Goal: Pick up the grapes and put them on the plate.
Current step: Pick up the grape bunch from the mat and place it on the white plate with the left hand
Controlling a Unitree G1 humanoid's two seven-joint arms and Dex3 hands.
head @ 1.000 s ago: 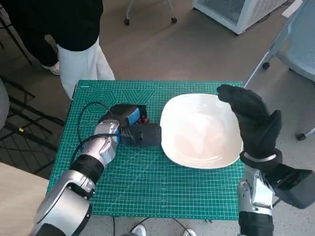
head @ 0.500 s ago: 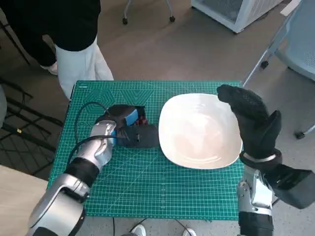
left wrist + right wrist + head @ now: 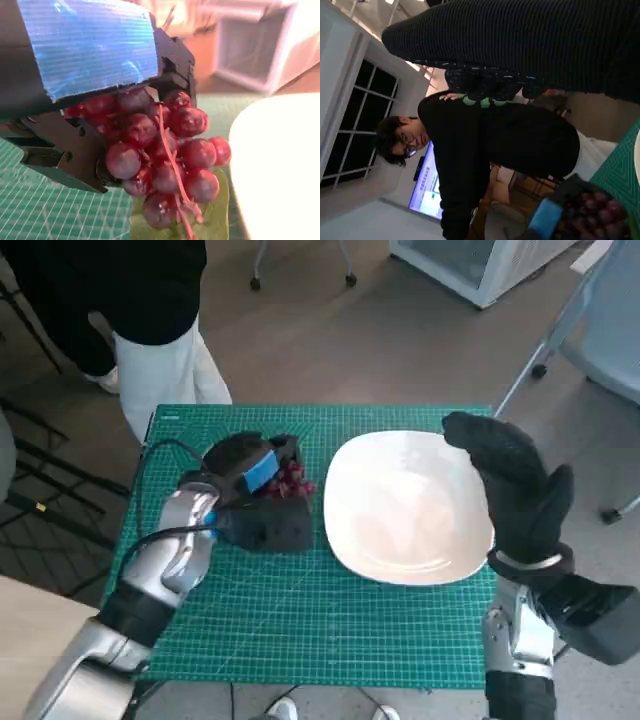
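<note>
Head view, starting nearest the robot: the right hand (image 3: 520, 495) in its black glove stands upright at the near right edge of the plate (image 3: 405, 505), its fingers apart and nothing in them. The plate, white and broad, lies on the green cutting mat (image 3: 300, 610); nothing lies in the plate. Just left of the plate, the left hand (image 3: 255, 490) grips the grapes (image 3: 293, 480), which show as a dark red cluster between its black fingers and the plate's left rim, not over the plate. In the left wrist view the grapes (image 3: 165, 160) hang from under the blue tape with a green finger pad beneath them, the plate's pale rim beside. The mat carries small white print at its far left corner, too small to read. Beyond the plate and the mat's far edge stands a person (image 3: 130, 310) in a black top and white trousers.
</note>
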